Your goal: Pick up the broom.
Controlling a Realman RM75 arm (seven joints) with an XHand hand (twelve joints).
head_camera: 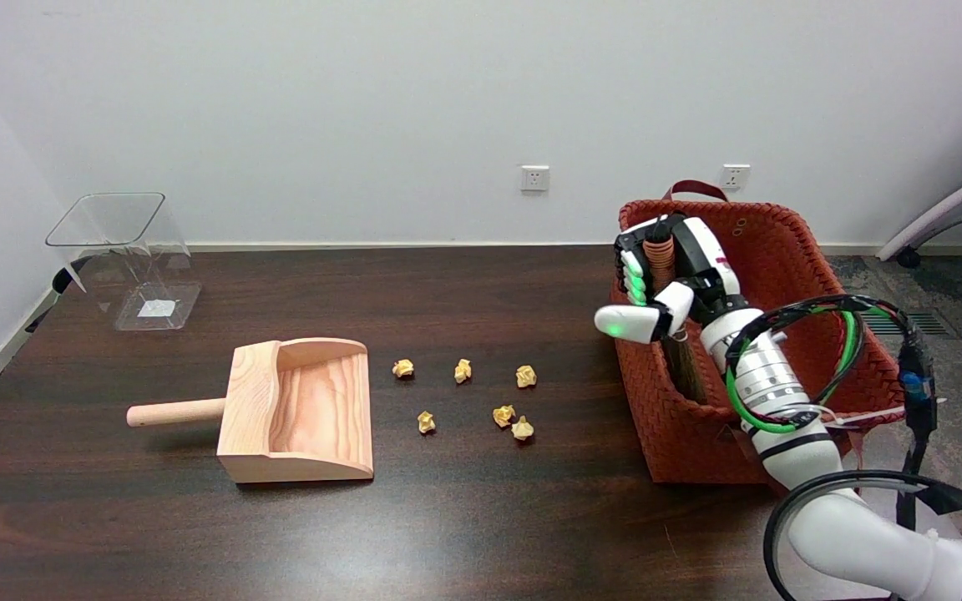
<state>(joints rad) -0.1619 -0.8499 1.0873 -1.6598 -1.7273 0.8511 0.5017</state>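
The broom (660, 259) stands upright inside the red woven basket (790, 250) at the table's right side. Only its reddish-brown wound handle top and some dark bristles (686, 367) lower down show. My right hand (669, 280) is wrapped around the handle near its top, fingers curled on the left side, thumb sticking out to the left with a green light. The arm reaches in from the lower right over the basket's front rim and hides much of the broom.
A wooden dustpan (297, 409) lies left of centre, handle pointing left. Several crumpled yellow paper scraps (498, 401) lie between the dustpan and the basket. A clear plastic bin (130, 259) stands at the far left.
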